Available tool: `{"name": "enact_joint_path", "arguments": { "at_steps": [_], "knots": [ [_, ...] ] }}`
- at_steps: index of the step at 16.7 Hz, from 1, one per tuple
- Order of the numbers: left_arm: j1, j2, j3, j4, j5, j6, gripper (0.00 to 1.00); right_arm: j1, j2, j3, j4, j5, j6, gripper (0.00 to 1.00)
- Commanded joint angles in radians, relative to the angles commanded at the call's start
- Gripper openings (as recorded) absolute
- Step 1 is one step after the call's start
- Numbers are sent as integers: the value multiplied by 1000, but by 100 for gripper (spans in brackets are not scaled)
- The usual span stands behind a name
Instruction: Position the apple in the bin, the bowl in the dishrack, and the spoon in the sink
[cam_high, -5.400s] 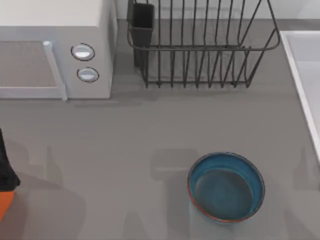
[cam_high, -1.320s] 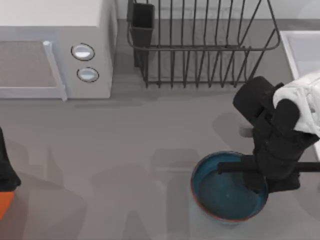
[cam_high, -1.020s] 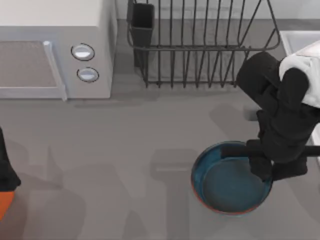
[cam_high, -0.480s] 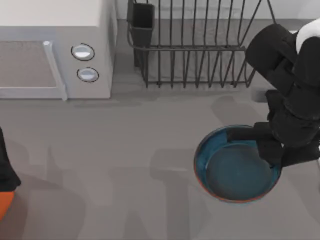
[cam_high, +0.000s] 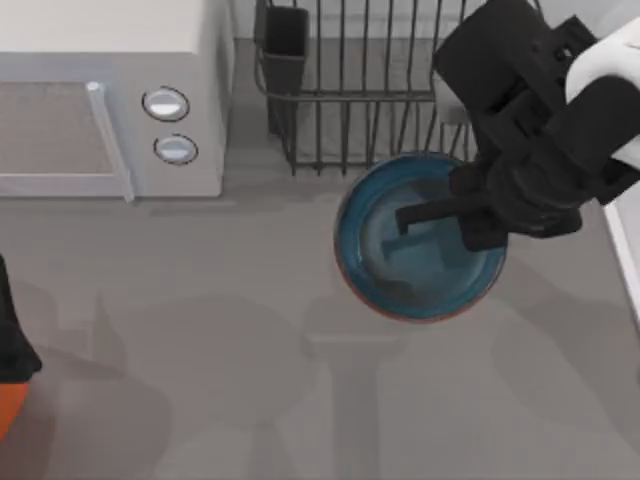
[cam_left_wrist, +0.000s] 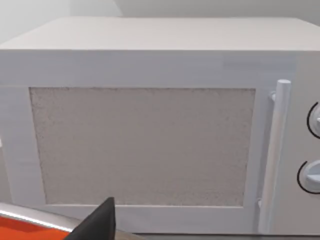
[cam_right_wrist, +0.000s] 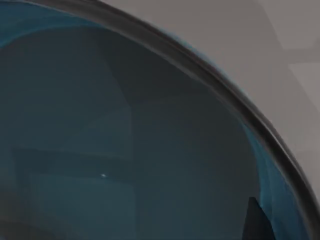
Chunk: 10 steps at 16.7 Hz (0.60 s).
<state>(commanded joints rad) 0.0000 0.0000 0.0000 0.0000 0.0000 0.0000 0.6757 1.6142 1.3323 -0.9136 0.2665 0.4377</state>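
Teal bowl (cam_high: 420, 240) lifted off the grey counter (cam_high: 200, 300), gripped at its rim by the right claw (cam_high: 478, 210) | step: carrying bowl to the dishrack (cam_high: 400, 90) just beyond (apple, spoon pending) | next: raise it clear of the front bars, then lower inside | left arm parked at the left edge

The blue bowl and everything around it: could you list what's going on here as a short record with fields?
bowl: teal-blue, lifted off the table, in front of the dishrack
right gripper: shut on the bowl's rim at its right side
dishrack: dark wire rack at the back, nothing in it yet
microwave: white, back left
sink: at the table's right edge
left arm: parked at the left edge
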Motion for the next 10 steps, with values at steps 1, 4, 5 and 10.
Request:
{"name": "enact_joint_path", "arguments": {
  "at_steps": [1, 4, 5, 10],
  "knots": [
    [0, 0, 0, 0, 0, 0, 100, 29, -8, 11, 64, 63, -30, 0],
    [0, 0, 0, 0, 0, 0, 100, 124, -34, 37, 287, 267, -133, 0],
    [0, 0, 0, 0, 0, 0, 100, 156, -45, 44, 372, 337, -170, 0],
    [0, 0, 0, 0, 0, 0, 100, 298, -122, 81, 747, 657, -334, 0]
  ]
}}
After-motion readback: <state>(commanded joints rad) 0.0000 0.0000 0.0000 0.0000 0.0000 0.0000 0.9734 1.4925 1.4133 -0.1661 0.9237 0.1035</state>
